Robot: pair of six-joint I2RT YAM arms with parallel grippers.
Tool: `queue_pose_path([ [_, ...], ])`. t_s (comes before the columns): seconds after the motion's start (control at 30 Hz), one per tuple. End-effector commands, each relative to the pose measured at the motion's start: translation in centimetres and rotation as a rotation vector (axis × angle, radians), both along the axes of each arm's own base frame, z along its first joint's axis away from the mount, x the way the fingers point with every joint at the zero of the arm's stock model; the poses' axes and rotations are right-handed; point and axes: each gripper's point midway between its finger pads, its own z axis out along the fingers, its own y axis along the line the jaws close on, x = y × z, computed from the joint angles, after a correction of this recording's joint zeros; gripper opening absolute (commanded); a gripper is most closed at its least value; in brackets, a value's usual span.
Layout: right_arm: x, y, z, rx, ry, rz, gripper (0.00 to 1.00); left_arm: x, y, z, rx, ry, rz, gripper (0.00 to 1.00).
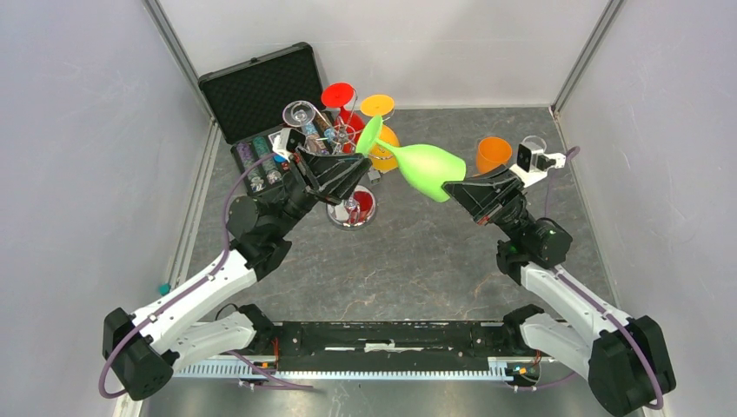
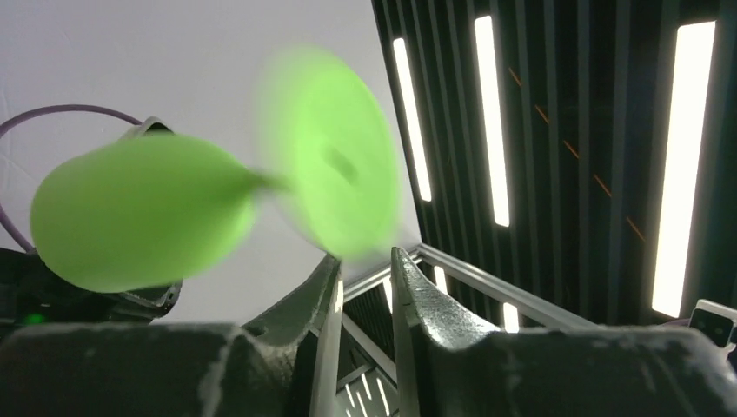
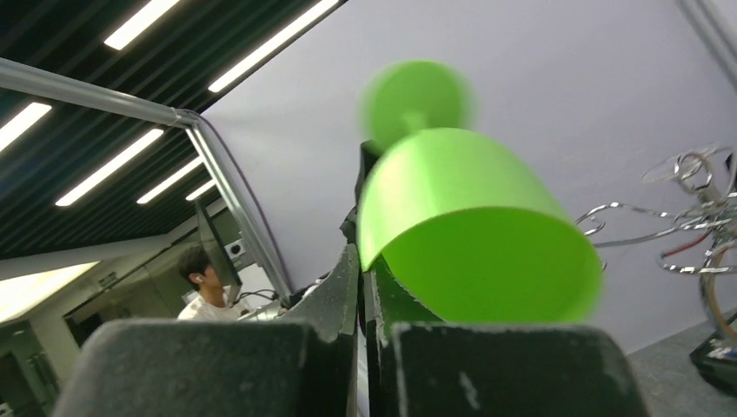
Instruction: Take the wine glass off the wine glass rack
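The green wine glass [image 1: 426, 169] is off the wine glass rack [image 1: 351, 211] and lies roughly on its side in the air above the table [image 1: 417, 261], between the two arms. Its bowl points toward the right arm and its round foot toward the left.

The right end effector [image 1: 458, 187] is clamped tight on the rim of the bowl, one finger inside the wall and one outside, as the right wrist view shows. The left end effector [image 1: 363, 168] stands parted by a narrow gap with nothing between its fingers. The glass's foot sits just beyond its tips, and motion blur in the left wrist view makes it hard to say whether it touches them.

The rack stands just behind the left end effector, its mirror-like base on the table. A red glass [image 1: 339, 94], a yellow-footed orange glass [image 1: 377, 106] and a clear glass [image 1: 300, 113] appear to hang from its curled arms. Behind the rack, against the back left corner, an open black case [image 1: 256, 91] holds coloured chips. An orange cup [image 1: 493, 155] stands on the table near the right end effector
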Motion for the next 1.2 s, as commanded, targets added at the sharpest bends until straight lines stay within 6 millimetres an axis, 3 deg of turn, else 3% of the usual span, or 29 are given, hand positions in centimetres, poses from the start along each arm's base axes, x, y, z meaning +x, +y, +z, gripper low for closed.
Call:
queue_pose_path([
  [0.0,-5.0,-2.7,5.1,0.15,-0.368,-0.091,0.0,-3.5,0.6,3.8,-0.021,-0.175,-0.044,0.4],
  [0.1,-4.8,-2.6,6.2,0.13,-0.401,-0.144,0.0,-3.7,0.5,3.8,0.015,-0.203,-0.024,0.69],
  [0.27,-2.5,-2.2,7.1,0.017,-0.4,-0.314,0.0,-2.8,0.0,1.5,0.07,-0.173,0.007,0.96],
  [0.4,1.1,-2.8,7.1,-0.146,-0.331,-0.55,0.0,-2.3,-0.7,0.0,0.139,-0.19,0.035,1.0],
  [0.53,5.4,-5.1,6.5,-0.363,-0.205,-0.826,0.0,-1.8,-1.6,-1.3,0.282,-0.278,0.094,1.0],
  [0.67,9.5,-8.2,3.1,-0.595,-0.007,-1.033,0.0,-0.9,-1.7,-2.7,0.513,-0.383,0.202,1.0],
  [0.8,12.5,-10.5,-2.0,-0.809,0.186,-1.148,0.0,0.7,0.1,-3.1,0.715,-0.443,0.368,1.0],
  [1.0,14.8,-8.2,-7.5,-1.101,0.174,-1.016,0.0,2.3,3.5,-5.0,0.942,-0.467,0.554,1.0],
  [1.17,15.9,-6.9,-13.7,-1.27,0.214,-0.889,0.0,3.5,7.4,-6.4,1.082,-0.411,0.722,1.0],
])
